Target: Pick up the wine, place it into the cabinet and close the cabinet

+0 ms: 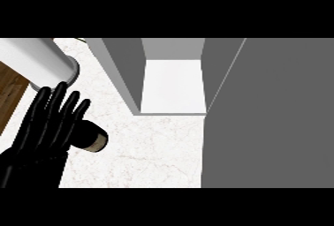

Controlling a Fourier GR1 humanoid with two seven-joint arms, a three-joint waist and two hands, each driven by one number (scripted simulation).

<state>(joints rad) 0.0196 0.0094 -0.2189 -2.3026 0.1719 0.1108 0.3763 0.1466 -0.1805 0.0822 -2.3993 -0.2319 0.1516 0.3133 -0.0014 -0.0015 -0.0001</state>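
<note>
— Where's the wine (93,139)?
— Lower left of the frame, standing on the counter (153,150), half under the left hand (51,119), fingers straight, grasping nothing.
— The cabinet (173,86)?
— Upper middle, door (274,114) open.

It looked like a home kitchen. A white marble-veined counter (150,150) ran under and to the right of the left hand's fingers (55,110). Up and to the right of those fingers stood a grey cabinet (173,84), open, with a white shelf inside, its door (274,114) swung wide. Strips of wooden floor (9,88) showed left of the fingers.
</note>
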